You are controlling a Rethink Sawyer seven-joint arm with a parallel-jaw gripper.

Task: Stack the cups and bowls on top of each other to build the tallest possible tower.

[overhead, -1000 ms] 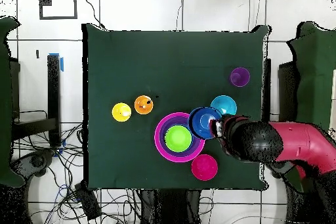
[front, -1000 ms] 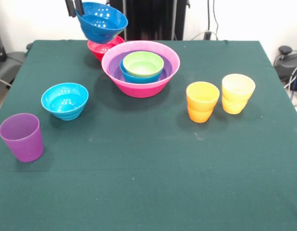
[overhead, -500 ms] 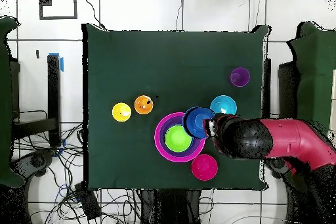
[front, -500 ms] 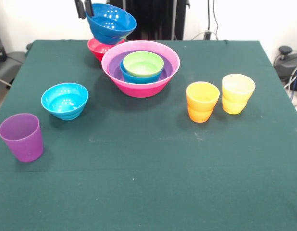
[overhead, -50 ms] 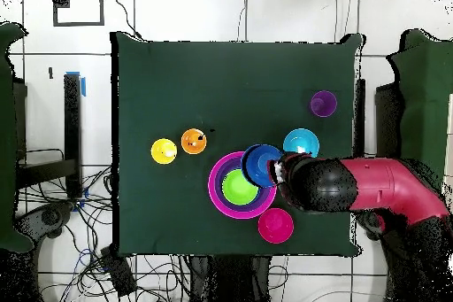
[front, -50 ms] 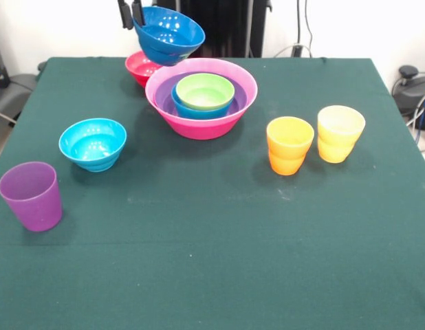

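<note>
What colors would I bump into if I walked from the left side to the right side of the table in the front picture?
Purple cup → cyan bowl → hot-pink bowl with the nested bowls → orange cup → yellow cup. The held dark blue bowl and the red-pink bowl overlap it, so I left them out.

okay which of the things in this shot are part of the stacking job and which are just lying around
Part of the job:
dark blue bowl, held up by the gripper
pile in the pink bowl: purple, blue, green bowl
red bowl
cyan bowl
purple cup, orange cup, yellow cup

Just lying about:
cables off the table
</note>
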